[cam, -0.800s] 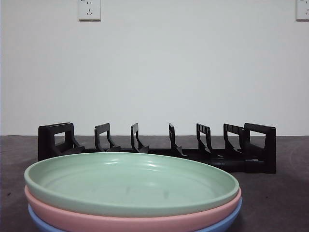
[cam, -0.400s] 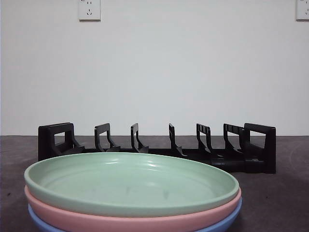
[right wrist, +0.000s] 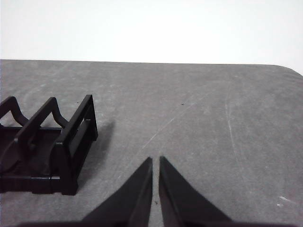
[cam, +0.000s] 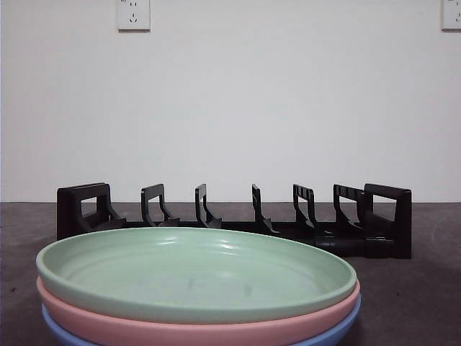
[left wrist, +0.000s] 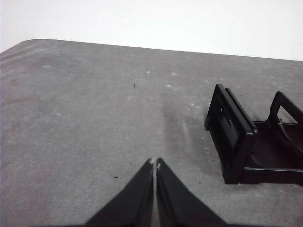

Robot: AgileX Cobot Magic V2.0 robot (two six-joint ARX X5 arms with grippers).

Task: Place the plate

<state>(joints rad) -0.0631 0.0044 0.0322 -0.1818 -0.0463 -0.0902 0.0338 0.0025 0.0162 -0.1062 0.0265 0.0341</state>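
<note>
A green plate [cam: 194, 270] lies on top of a pink plate [cam: 216, 330] and a blue plate [cam: 338, 328], stacked at the front of the table. Behind them stands a long black plate rack [cam: 238, 220] with several upright dividers and empty slots. My left gripper [left wrist: 155, 163] is shut and empty above the bare table, off the rack's left end [left wrist: 232, 137]. My right gripper [right wrist: 155, 161] is shut and empty above the table, off the rack's right end [right wrist: 75, 137]. Neither gripper shows in the front view.
The grey table top [left wrist: 85, 118] stretches out on both sides of the rack. A white wall with two power sockets [cam: 133, 14] rises behind the table.
</note>
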